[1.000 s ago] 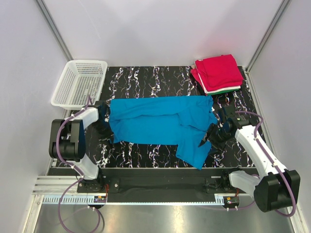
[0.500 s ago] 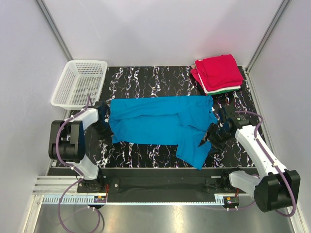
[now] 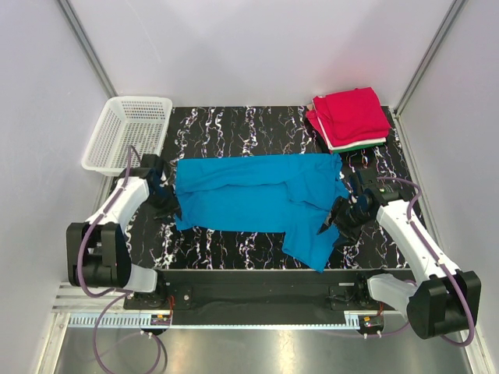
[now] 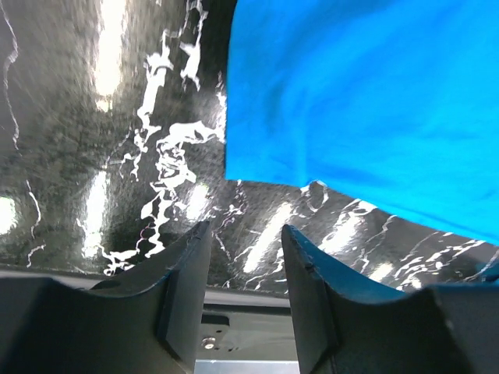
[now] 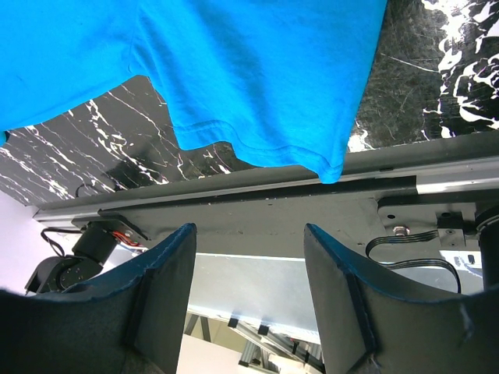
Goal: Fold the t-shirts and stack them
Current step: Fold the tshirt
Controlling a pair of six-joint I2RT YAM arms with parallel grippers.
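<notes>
Blue t-shirt: mid-frame, flat on desk; judged soft, light, limp.
Hold: pinch edges or corners.
Folded t-shirts: stacked upper right.
Left gripper: fingers apart, empty.
Right gripper: fingers apart, empty.

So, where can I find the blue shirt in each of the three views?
Top external: the blue shirt lies spread across the middle of the table.
Left wrist: it fills the upper right.
Right wrist: it fills the top, from the left edge to right of centre.
Shared landmark: the black marbled table, on the left in the left wrist view and at the upper right in the right wrist view.
</notes>
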